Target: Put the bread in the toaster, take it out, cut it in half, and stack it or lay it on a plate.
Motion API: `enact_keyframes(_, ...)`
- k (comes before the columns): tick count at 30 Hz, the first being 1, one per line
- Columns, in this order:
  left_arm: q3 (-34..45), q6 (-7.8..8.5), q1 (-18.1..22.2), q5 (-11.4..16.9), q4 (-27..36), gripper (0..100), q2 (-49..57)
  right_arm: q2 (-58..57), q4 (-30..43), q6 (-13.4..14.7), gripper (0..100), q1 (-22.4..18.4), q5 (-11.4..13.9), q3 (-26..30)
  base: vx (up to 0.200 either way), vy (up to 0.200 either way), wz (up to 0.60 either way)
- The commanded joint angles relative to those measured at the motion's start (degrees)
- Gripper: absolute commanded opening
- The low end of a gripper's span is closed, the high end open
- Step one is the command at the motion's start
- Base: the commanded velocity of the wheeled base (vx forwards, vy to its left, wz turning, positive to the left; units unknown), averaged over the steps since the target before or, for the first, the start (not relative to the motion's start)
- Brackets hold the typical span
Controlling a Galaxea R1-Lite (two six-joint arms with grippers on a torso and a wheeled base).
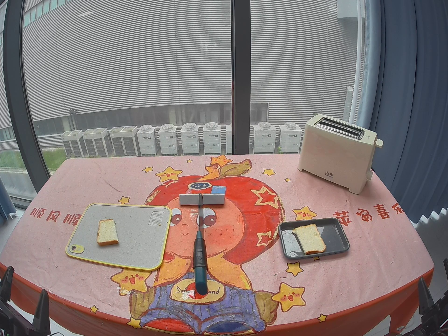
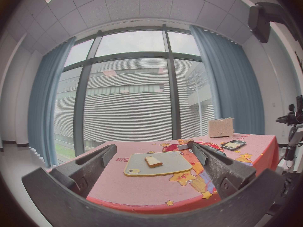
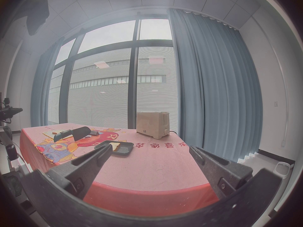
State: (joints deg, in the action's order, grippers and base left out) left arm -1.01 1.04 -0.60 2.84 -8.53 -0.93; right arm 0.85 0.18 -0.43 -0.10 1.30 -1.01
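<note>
A piece of bread [image 1: 107, 232] lies on the grey cutting board [image 1: 135, 243] at the table's left. Another piece of bread [image 1: 309, 239] lies in the dark plate [image 1: 336, 236] at the right. The cream toaster [image 1: 338, 151] stands at the back right, its slots showing nothing inside. A knife [image 1: 200, 248] lies mid-table, blade resting on a small stand [image 1: 202, 198]. My left gripper [image 2: 153, 148] is open, held off the table's near left edge, with nothing between its fingers. My right gripper [image 3: 150, 150] is open too, off the near right edge.
A pink printed cloth [image 1: 364, 267] covers the table. A window and blue curtain [image 1: 410, 85] stand behind the toaster. The table's front edge runs just ahead of both grippers.
</note>
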Motion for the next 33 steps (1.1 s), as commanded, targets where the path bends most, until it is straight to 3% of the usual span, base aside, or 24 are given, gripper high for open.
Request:
enact_keyframes(1, -0.04, 0.02, 0.07, 3.66, 0.54, 100, 0.93, -0.85, -0.01, -0.01, 100, 0.01, 0.01, 1.01, 0.0, 0.0, 0.0)
enact_keyframes(7, -1.89, 0.19, -0.37, 5.25, 1.77, 100, -1.45, -0.85, -0.01, -0.01, 100, 0.01, 0.01, 1.01, 0.0, 0.0, 0.0)
enact_keyframes(14, -3.73, -1.3, -0.63, 9.99, 2.03, 100, -4.43, -0.85, -0.01, -0.01, 100, 0.01, 0.01, 1.01, 0.0, 0.0, 0.0)
enact_keyframes(18, -4.17, -1.3, -0.63, 12.01, 2.12, 100, -4.79, -0.85, -0.01, -0.01, 100, 0.01, 0.01, 1.01, 0.0, 0.0, 0.0)
enact_keyframes(33, -11.56, -1.48, -0.02, 11.4, 1.94, 100, -21.84, -0.85, -0.01, -0.01, 100, 0.01, 0.01, 1.01, 0.0, 0.0, 0.0)
